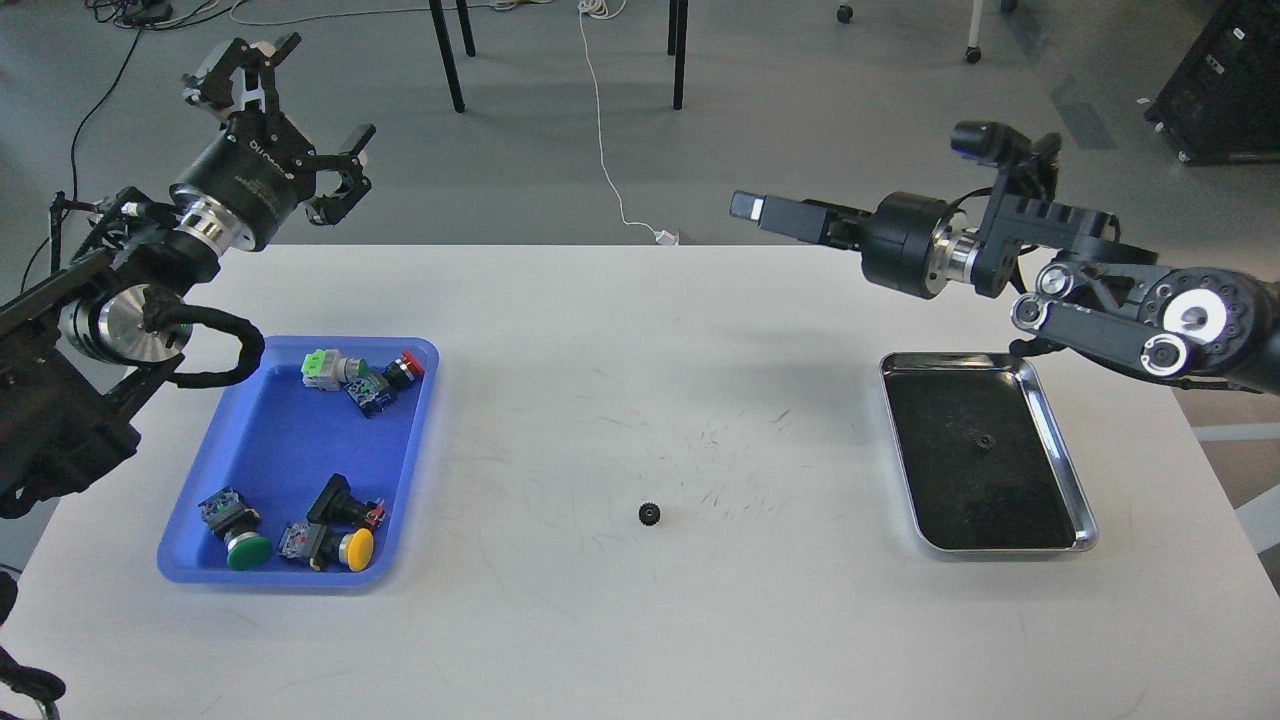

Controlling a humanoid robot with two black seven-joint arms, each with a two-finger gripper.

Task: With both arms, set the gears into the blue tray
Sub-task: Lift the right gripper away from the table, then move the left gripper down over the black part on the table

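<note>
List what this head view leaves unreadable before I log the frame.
- Right gripper: seen side-on, its fingers in line, so open or shut cannot be told.
- Gear in the steel tray: black on the steel tray's dark bottom, too small for teeth to show.
- Gear on the table: too small to make out its centre hole.
- Left arm's base: cut off by the left edge.
</note>
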